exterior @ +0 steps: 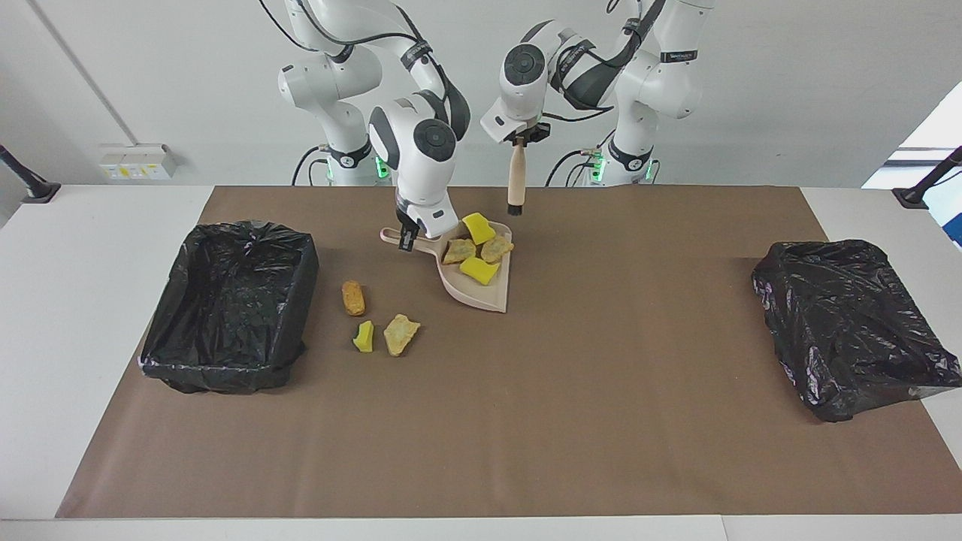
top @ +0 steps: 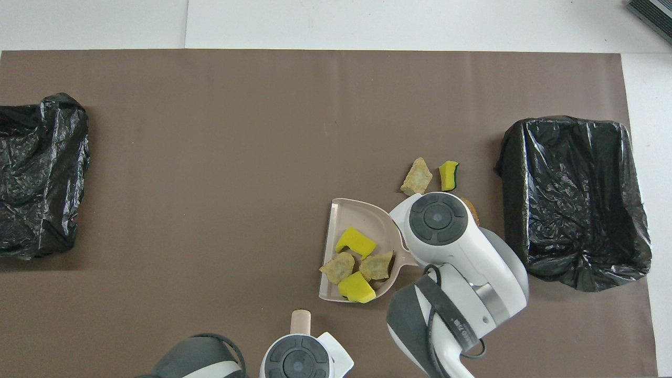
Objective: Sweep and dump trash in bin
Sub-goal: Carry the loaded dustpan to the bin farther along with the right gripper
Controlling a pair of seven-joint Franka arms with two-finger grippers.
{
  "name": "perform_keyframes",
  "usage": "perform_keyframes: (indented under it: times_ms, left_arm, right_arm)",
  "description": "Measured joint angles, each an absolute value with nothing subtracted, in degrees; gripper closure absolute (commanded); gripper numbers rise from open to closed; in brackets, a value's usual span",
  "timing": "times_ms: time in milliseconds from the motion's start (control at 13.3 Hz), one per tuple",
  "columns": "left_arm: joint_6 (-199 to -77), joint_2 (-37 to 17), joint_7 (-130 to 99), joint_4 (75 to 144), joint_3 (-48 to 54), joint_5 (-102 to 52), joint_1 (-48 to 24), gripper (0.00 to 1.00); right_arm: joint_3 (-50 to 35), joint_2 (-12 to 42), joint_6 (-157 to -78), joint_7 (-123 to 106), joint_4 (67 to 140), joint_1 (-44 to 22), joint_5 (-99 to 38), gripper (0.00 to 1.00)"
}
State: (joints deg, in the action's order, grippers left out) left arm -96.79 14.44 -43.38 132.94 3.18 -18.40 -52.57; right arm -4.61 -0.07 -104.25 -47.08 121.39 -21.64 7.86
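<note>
My right gripper (exterior: 408,239) is shut on the handle of a beige dustpan (exterior: 481,297) near the middle of the brown mat. The pan (top: 349,215) holds two yellow sponge bits (exterior: 479,226) and two tan lumps (exterior: 459,251). Three scraps of trash lie on the mat between the pan and a bin: an orange lump (exterior: 353,297), a green-backed sponge bit (exterior: 364,336) and a tan lump (exterior: 400,333). My left gripper (exterior: 518,139) is shut on a wooden-handled brush (exterior: 515,180) that hangs upright, tip down, by the pan's edge nearer to the robots. The brush also shows in the overhead view (top: 301,317).
A black-lined bin (exterior: 233,308) stands at the right arm's end of the mat, close to the loose scraps. A second black-lined bin (exterior: 849,323) stands at the left arm's end. In the overhead view the right arm's wrist (top: 438,220) covers the pan's handle and part of the orange lump.
</note>
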Motion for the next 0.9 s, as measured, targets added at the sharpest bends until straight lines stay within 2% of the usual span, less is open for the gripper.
perform_keyframes:
  times_ms: [225, 526, 751, 901]
  left_arm:
    - [-100.5, 14.7, -51.1, 134.3, 5.5, -17.6, -52.7, 1.00]
    - [-109.8, 11.5, -56.8, 135.6, 9.5, -16.0, -53.0, 1.00]
    - [-113.3, 8.4, -57.0, 135.6, 9.8, -15.0, -53.0, 1.00]
    - [-114.4, 6.5, -56.9, 135.6, 9.8, -14.1, -53.3, 1.00]
  right_arm:
    - [-4.4, -3.9, -98.4, -51.0, 118.0, -14.9, 6.4, 1.00]
    - [-3.8, -6.3, -94.2, -65.4, 111.4, 1.1, 4.7, 1.00]
    - [-3.1, -5.7, -95.0, -75.8, 108.8, 13.1, 5.0, 1.00]
    - [-2.9, -4.4, -100.8, -81.2, 107.9, 19.6, 9.5, 1.00]
